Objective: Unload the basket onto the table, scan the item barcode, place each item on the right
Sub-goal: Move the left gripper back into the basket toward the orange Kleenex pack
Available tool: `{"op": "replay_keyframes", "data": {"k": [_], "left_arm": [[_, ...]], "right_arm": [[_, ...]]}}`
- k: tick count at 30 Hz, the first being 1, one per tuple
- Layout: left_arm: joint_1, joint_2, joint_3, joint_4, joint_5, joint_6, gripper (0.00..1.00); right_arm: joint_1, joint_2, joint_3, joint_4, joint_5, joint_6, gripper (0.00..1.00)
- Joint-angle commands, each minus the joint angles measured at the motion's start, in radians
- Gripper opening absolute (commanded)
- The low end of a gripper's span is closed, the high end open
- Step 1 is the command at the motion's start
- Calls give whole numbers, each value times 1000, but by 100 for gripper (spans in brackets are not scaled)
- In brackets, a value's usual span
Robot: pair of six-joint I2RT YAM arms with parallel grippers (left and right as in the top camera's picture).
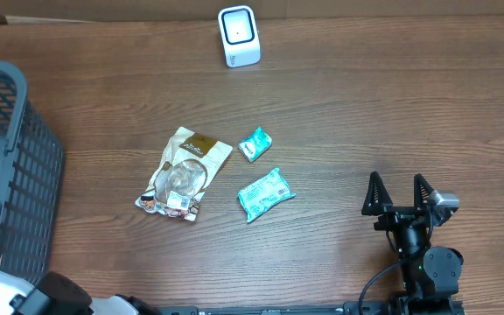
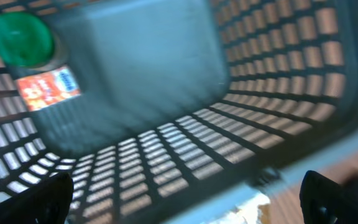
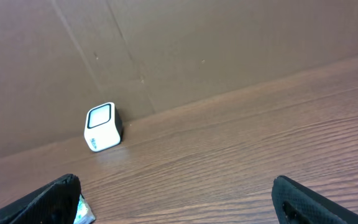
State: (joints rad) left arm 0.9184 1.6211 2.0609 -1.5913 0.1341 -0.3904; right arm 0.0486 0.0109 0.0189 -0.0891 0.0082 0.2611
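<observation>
Three packaged items lie mid-table: a brown and clear snack bag (image 1: 185,173), a small teal packet (image 1: 255,143) and a larger teal packet (image 1: 265,194). The white barcode scanner (image 1: 239,35) stands at the far edge, also visible as the scanner (image 3: 102,127) in the right wrist view. My right gripper (image 1: 401,188) is open and empty, low over the table to the right of the packets. My left gripper (image 2: 188,208) is open and empty over the grey basket (image 2: 278,56), looking into it.
The grey mesh basket (image 1: 33,184) fills the left edge of the table. Inside it lies a green-capped container (image 2: 22,38) beside an orange packet. A brown cardboard wall (image 3: 197,43) backs the table behind the scanner.
</observation>
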Motion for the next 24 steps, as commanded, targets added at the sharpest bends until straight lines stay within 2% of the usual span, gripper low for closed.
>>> {"op": "replay_keyframes", "data": {"k": [1, 14, 24], "left_arm": [[6, 25, -2, 3, -92, -18, 100], [13, 63, -6, 10, -222, -36, 100], [13, 66, -6, 2, -237, -37, 100]], "right_arm": [[8, -8, -10, 7, 13, -4, 100], [8, -8, -10, 7, 13, -4, 100], [8, -8, -10, 7, 13, -4, 100]]}}
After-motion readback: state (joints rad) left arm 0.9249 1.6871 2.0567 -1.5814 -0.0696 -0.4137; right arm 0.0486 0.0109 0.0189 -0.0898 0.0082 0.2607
